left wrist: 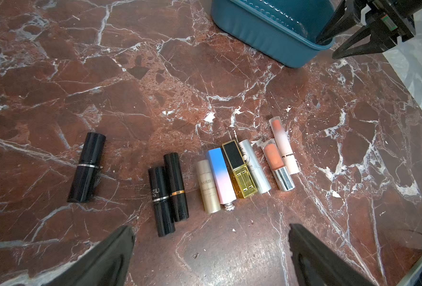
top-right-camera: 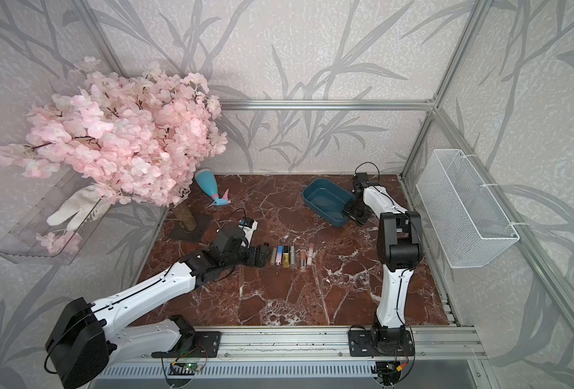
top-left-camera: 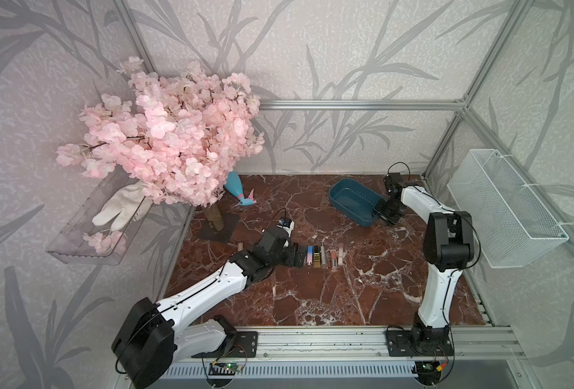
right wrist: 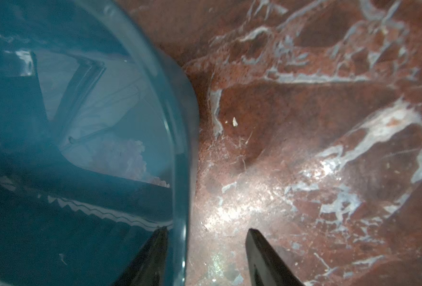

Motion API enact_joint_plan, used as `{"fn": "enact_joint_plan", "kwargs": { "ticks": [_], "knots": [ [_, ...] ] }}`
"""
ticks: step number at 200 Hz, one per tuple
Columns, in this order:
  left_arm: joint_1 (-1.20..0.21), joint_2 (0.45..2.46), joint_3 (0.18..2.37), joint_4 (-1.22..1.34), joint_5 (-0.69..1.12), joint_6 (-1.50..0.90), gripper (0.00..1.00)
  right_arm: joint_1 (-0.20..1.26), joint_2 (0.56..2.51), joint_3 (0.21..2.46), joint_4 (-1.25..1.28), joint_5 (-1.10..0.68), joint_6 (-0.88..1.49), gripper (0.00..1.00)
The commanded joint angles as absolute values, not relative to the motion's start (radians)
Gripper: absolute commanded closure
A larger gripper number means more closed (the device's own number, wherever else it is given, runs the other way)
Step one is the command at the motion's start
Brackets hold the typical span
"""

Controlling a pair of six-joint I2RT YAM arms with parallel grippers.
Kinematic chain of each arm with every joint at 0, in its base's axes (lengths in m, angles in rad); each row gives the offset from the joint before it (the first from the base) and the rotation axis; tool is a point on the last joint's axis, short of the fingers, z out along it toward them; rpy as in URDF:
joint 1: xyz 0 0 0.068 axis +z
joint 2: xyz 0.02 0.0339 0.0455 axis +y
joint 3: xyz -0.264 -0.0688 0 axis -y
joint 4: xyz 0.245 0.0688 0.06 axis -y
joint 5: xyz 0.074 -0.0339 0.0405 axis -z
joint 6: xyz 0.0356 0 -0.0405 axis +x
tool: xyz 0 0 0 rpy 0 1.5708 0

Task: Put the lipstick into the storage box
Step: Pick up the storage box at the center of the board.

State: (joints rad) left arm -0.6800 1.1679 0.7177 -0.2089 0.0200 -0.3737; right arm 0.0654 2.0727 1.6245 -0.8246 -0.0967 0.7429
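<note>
Several lipsticks point(top-left-camera: 322, 256) point(top-right-camera: 290, 256) lie side by side in a row on the red marble table. The left wrist view shows three black ones point(left wrist: 161, 200) at one end and pale, gold and peach tubes point(left wrist: 239, 170) beyond. My left gripper point(top-left-camera: 301, 256) point(top-right-camera: 263, 256) point(left wrist: 211, 229) hangs open just short of the row, holding nothing. The teal storage box point(top-left-camera: 353, 202) point(top-right-camera: 326, 202) point(left wrist: 266, 37) stands at the back right. My right gripper point(top-left-camera: 384, 212) point(top-right-camera: 354, 212) point(right wrist: 207, 230) straddles its rim point(right wrist: 180, 148), one finger inside and one outside, with a gap left at the outer finger.
A pink blossom tree point(top-left-camera: 171, 141) stands at the back left with a blue spray bottle lying beside it. A white wire basket point(top-left-camera: 507, 208) hangs on the right wall and a clear tray point(top-left-camera: 93, 222) with a glove on the left wall. One pale tube point(top-left-camera: 240, 246) lies apart, left of my left arm.
</note>
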Motion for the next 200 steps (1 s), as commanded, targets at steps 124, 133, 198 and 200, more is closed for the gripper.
{"fn": "enact_joint_plan", "kwargs": {
  "ticks": [124, 133, 198, 200],
  "knots": [
    [-0.680, 1.032, 0.677, -0.240, -0.040, -0.398, 0.00, 0.092, 2.020, 1.612, -0.806, -0.001, 0.571, 0.88],
    [-0.681, 1.024, 0.674, -0.242, -0.041, -0.400, 0.00, 0.096, 2.005, 1.606, -0.804, 0.006, 0.554, 0.91],
    [-0.680, 0.938, 0.631, -0.252, -0.065, -0.414, 0.00, 0.152, 1.869, 1.535, -0.757, -0.019, 0.472, 1.00],
    [-0.680, 0.936, 0.631, -0.254, -0.067, -0.414, 0.00, 0.155, 1.864, 1.534, -0.757, -0.022, 0.470, 1.00]
  ]
}}
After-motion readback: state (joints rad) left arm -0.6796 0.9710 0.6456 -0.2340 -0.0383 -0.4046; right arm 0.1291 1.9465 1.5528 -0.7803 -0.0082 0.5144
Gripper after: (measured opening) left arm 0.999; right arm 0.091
